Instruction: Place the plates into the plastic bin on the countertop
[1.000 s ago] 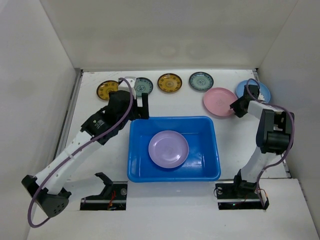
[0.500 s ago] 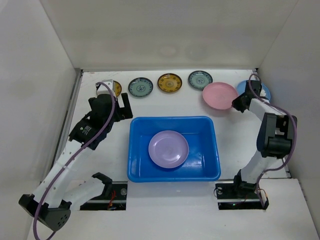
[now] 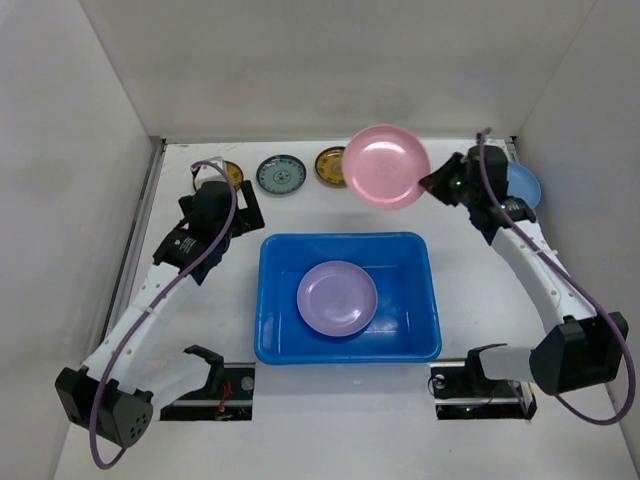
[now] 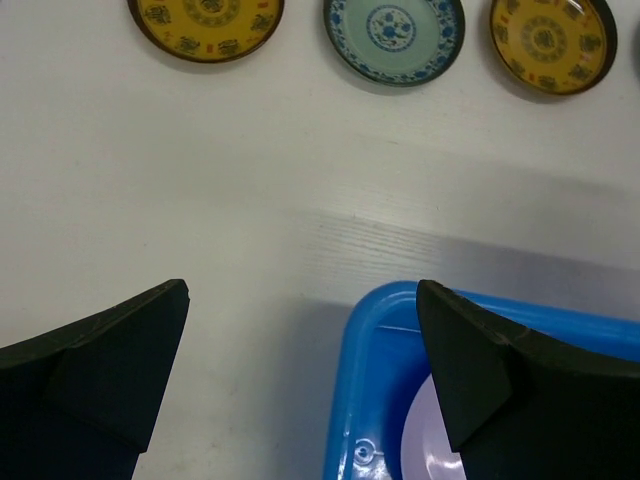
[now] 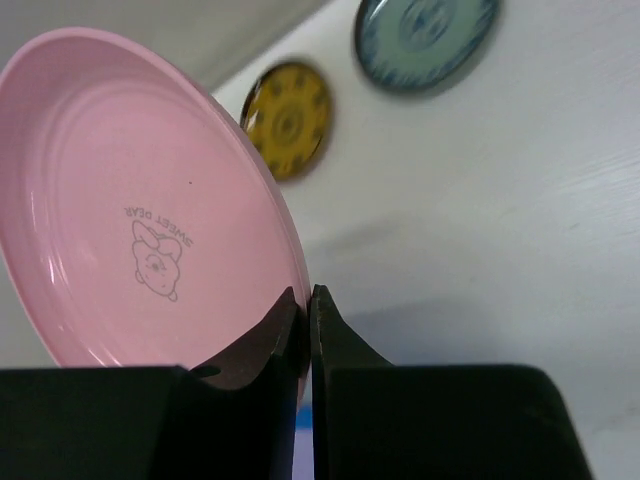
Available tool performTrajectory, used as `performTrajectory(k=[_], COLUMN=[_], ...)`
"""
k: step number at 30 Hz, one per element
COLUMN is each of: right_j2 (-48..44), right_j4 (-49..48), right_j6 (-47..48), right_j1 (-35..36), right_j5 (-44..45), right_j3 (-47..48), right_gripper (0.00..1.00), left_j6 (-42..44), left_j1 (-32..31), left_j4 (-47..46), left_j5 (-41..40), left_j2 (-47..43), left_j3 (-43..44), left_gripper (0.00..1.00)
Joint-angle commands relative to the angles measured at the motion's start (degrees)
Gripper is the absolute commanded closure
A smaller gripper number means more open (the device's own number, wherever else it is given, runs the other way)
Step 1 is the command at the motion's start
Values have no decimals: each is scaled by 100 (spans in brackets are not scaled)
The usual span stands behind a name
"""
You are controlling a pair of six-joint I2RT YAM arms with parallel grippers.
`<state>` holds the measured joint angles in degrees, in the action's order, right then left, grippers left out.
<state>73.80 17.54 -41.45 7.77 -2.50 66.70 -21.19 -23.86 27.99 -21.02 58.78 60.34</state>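
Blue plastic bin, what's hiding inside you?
Inside the bright blue rectangular plastic bin lies one round lavender plate, flat near the middle. The floor under that plate is covered, so nothing there can be seen.

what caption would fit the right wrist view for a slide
Right gripper pinches the rim of a round pink plate, held on edge above the flat white countertop

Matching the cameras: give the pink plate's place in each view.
Top external: pink plate held up at centre back, right gripper clamping its right edge.
Left wrist: not in it.
Right wrist: fills the left half, rim between the jaws.
Shared landmark: right-hand amber-yellow plate, in all three views.
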Motion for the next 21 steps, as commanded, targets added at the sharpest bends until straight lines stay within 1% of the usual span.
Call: performTrajectory(k=[1, 7, 9, 15, 21], right_j2=[-102, -313, -357, -288, 116], right_j4=[504, 1356, 1550, 1744, 1656], right_j6=[452, 1226, 1341, 1447, 1534], right_j1=[754, 2283, 2627, 3147, 3445], right_j5=[-585, -357, -234, -102, 4], right_j3=[-60, -201, -280, -710, -992], right_gripper=[90, 89, 89, 88, 86], left_j6=[-289, -438, -447, -491, -518], left_j1=[271, 553, 588, 536, 483], left_j4=[-364, -601, -610, -645, -645], left_j5=[-26, -17, -17, -17, -17], left_j2=[80, 212, 282, 388, 415], left_j3=[22, 22, 57, 75, 40], left_gripper=[0, 0, 0, 0, 0])
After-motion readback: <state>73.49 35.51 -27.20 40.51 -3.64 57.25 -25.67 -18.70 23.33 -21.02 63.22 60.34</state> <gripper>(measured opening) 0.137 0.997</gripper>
